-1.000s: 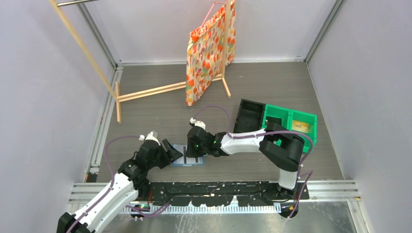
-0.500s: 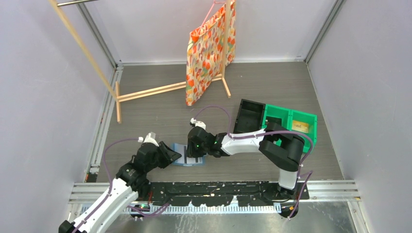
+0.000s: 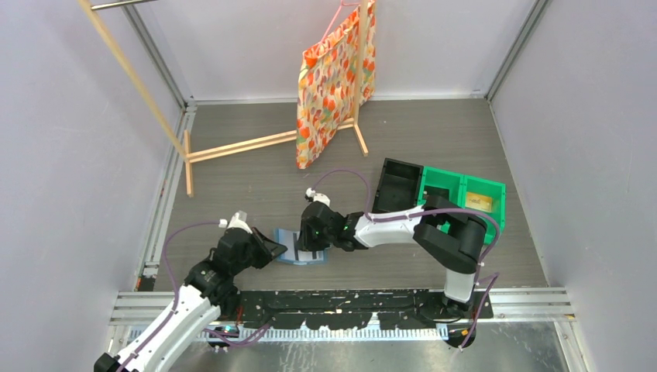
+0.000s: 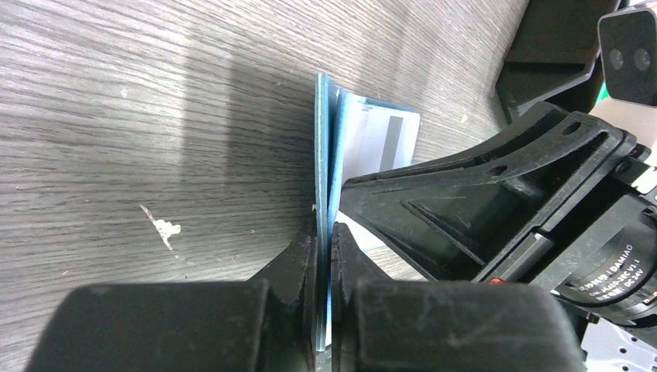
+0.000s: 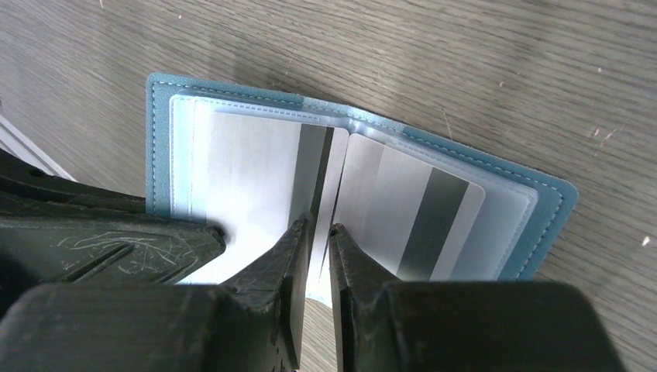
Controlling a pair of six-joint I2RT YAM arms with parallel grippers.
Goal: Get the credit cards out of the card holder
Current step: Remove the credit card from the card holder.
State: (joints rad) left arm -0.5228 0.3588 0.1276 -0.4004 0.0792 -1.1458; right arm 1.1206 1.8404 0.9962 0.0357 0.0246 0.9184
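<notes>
Partly hidden by fingers, one teal-blue folding card holder (image 5: 554,205), two whitish striped credit cards (image 5: 240,163) visible, left gripper (image 4: 324,232) pinched tight on its cover, right gripper (image 5: 319,229) over the centre, whether holding card, sleeve or nothing unclear

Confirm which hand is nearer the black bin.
Right. The right hand is over the middle of the card holder, whether gripping anything there unclear, and is closer to the black bin; the left hand clamps the holder's cover on the side away from it.

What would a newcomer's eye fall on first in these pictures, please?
Both grippers meet on the open teal card holder near the front edge of the table: the left gripper clamps its cover, the right gripper is over the middle, and whether it holds anything there is unclear. Behind, a bright orange patterned bag hangs from a wooden rack.
</notes>
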